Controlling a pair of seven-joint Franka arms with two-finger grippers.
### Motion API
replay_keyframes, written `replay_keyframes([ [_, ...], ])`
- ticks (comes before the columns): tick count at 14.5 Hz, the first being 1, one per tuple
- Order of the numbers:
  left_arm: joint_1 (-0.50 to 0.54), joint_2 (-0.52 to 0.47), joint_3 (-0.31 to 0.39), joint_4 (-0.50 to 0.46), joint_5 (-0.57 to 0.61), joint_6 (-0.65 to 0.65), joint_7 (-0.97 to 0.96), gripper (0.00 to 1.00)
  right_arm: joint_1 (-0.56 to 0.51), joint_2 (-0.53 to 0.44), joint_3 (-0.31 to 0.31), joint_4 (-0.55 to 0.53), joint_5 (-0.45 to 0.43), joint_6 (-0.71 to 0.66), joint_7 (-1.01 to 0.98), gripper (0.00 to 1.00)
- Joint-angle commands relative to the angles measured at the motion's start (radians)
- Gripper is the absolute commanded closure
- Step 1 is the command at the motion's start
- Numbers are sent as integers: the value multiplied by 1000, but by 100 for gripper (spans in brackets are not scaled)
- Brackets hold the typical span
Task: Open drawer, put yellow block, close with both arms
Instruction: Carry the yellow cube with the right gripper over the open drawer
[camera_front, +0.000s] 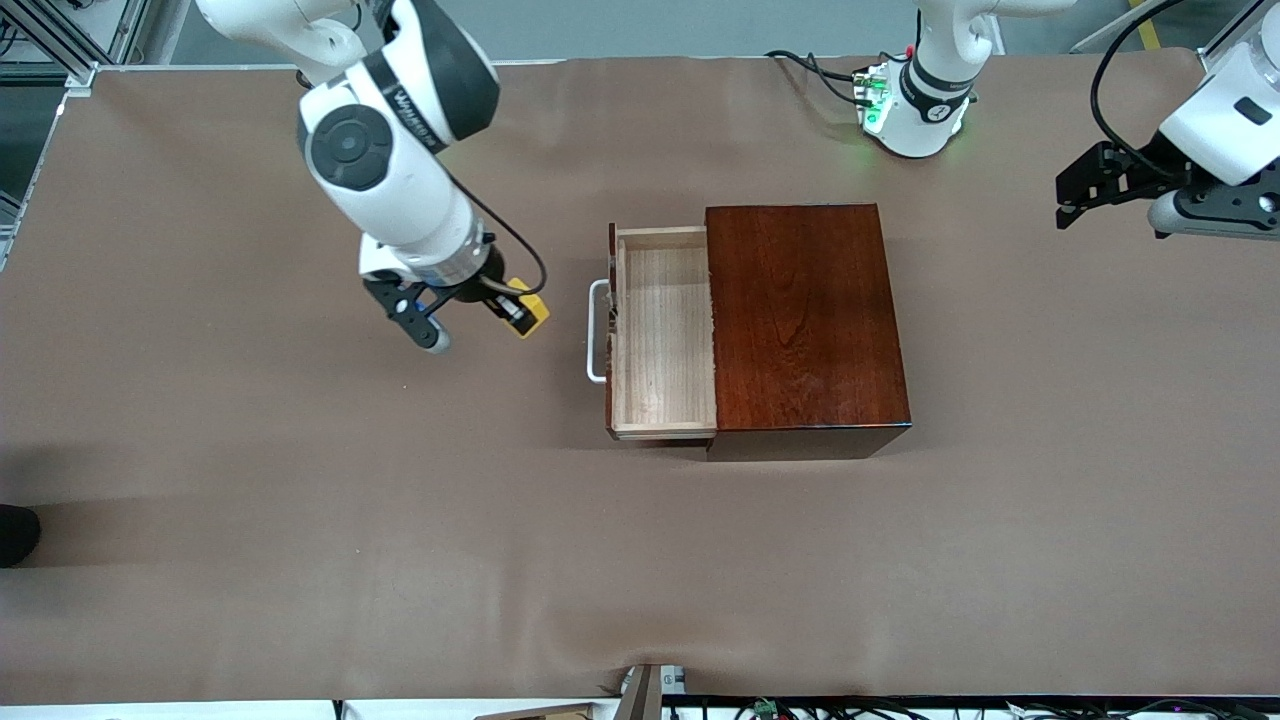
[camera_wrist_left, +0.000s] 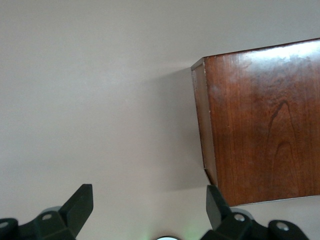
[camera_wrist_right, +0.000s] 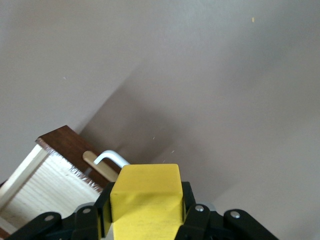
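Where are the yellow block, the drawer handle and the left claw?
yellow block (camera_wrist_right: 145, 197): right wrist view, its front face.
drawer handle (camera_front: 597, 332): front view, middle of the white bar.
left claw (camera_wrist_left: 150, 210): left wrist view, between its fingertips.

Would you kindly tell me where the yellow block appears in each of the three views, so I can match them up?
Front view: the yellow block is held in the right gripper, over the table just off the open drawer's handle.
Left wrist view: not in it; only the wooden box and the open left gripper.
Right wrist view: the block fills the lower middle, between the fingers.
Shared landmark: the dark wooden box.
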Motion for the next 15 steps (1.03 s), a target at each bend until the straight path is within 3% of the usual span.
replay_keyframes([
  [1, 2, -24, -14, -4, -22, -5, 26, 0, 62, 65, -12, 78, 18, -14, 161, 100],
  [8, 11, -23, -5, 25, -22, -5, 23, 0, 184, 227, -13, 226, 12, -8, 563, 100],
  [15, 25, -10, -1, 25, -22, -3, 26, 0, 231, 298, -15, 247, 8, 42, 706, 100],
])
